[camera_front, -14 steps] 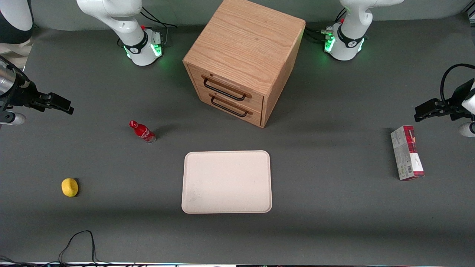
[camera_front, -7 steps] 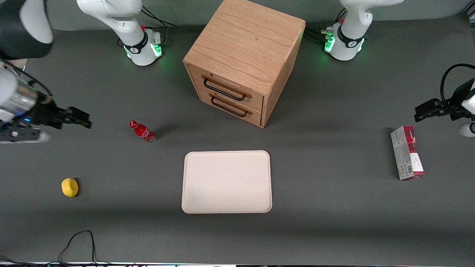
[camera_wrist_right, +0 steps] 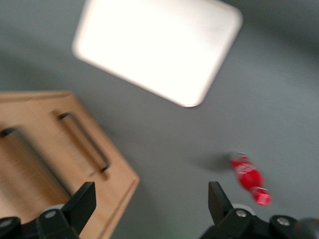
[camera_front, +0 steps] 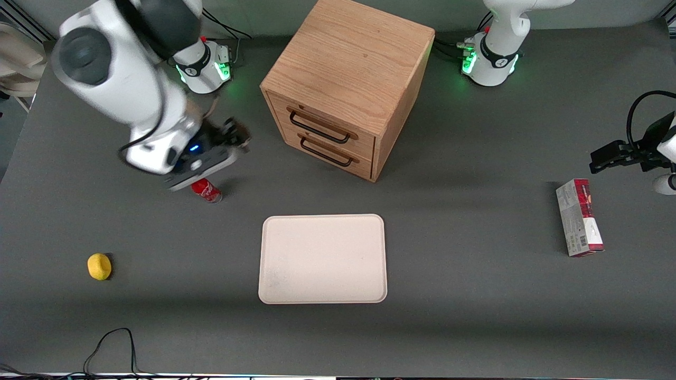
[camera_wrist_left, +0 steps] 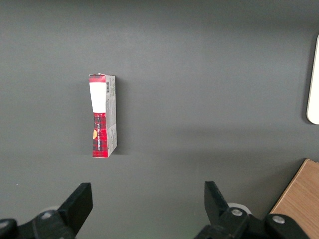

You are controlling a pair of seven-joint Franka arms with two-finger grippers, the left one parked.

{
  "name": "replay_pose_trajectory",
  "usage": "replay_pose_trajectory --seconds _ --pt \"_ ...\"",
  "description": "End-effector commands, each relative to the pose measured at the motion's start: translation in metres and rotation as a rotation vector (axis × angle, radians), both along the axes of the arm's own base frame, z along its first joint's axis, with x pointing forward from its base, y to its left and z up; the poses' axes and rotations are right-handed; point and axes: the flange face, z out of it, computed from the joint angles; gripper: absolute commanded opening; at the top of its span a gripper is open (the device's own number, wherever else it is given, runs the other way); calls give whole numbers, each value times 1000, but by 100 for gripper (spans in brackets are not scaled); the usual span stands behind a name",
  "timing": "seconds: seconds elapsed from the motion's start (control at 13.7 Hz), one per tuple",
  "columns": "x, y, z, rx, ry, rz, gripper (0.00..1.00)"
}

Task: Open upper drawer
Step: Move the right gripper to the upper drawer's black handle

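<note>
Front view has my hand (camera_front: 232, 138) spread open and empty above the dark grey worktop (camera_front: 475, 295), near the shut upper drawer (camera_front: 321, 125) of the oak cabinet (camera_front: 348, 68).

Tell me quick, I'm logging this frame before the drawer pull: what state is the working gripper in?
Gripper: open, holding nothing, above the table in front of the cabinet, not yet at the upper drawer.
</note>
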Motion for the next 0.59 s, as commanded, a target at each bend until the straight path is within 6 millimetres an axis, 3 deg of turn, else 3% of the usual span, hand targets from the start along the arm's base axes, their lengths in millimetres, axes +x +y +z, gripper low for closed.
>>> replay_pose_trajectory --seconds 0.0,0.15,0.51 --pt "-31 48 3 45 40 130 100" --pt "-46 75 -21 78 91 268 100" --pt "-36 94 -70 207 164 458 100"
